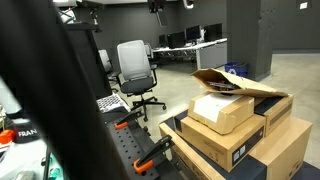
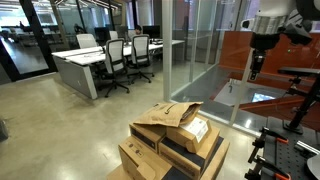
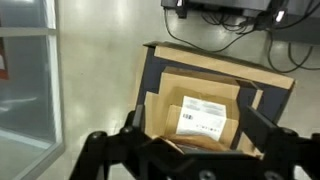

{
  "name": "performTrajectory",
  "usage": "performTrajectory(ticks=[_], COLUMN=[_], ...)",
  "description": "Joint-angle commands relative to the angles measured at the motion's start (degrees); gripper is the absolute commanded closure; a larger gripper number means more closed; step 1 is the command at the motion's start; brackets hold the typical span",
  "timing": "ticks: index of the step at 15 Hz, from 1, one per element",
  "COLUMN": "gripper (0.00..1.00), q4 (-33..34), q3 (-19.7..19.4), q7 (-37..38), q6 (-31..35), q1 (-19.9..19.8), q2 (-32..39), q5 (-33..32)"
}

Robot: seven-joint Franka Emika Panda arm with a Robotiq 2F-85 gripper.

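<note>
A stack of cardboard boxes (image 2: 170,145) stands on the floor and shows in both exterior views. On top lies a small box with a white label (image 3: 205,116), seen also in the exterior views (image 1: 222,110) (image 2: 192,130), partly under an open brown paper mailer. My gripper (image 2: 254,68) hangs high in the air, well above and to the side of the stack. In the wrist view my gripper (image 3: 197,135) is open and empty, its two dark fingers framing the labelled box far below.
Office chairs (image 1: 135,70) (image 2: 118,60) and desks (image 2: 80,65) stand on the concrete floor. A glass partition (image 2: 190,45) runs behind the stack. Orange-handled clamps (image 1: 150,158) and a keyboard (image 1: 110,102) lie on a black table. Red panels (image 2: 235,55) are near the arm.
</note>
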Motion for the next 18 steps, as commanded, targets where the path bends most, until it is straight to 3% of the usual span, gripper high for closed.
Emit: performTrajectory(ticks=[1, 7, 12, 18], gripper=[0.00, 0.00, 0.00, 0.00], q4=[-0.36, 1.84, 4.16, 3.40], q3=[-0.38, 2.23, 2.56, 3.13], q7=[-1.15, 1.43, 2.17, 2.00], q6=[1.64, 15.53, 18.48, 21.51], q1=[1.29, 0.81, 0.79, 0.91], q2=[0.97, 12.43, 17.61, 18.95], q5=[-1.11, -3.63, -4.35, -6.92])
